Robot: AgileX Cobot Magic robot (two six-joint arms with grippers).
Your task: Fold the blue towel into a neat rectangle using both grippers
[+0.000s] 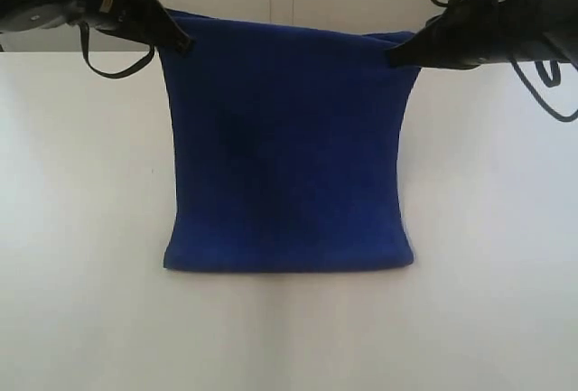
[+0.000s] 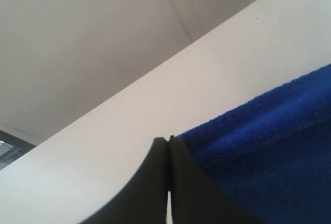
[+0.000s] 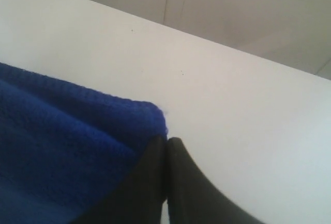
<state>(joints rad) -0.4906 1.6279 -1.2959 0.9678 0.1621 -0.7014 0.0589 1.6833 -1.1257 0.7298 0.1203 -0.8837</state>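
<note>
The blue towel [image 1: 287, 147] is stretched between both arms, its far edge lifted and pulled taut, its near edge lying on the white bench [image 1: 81, 228] near the middle. The left end effector [image 1: 183, 43] pinches the far left corner with its jaws pressed together. The right end effector [image 1: 396, 55] pinches the far right corner the same way, at about the same height.

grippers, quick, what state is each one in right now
left gripper: closed, pinching a corner of the blue towel
right gripper: closed, pinching the corner on the opposite side
</note>
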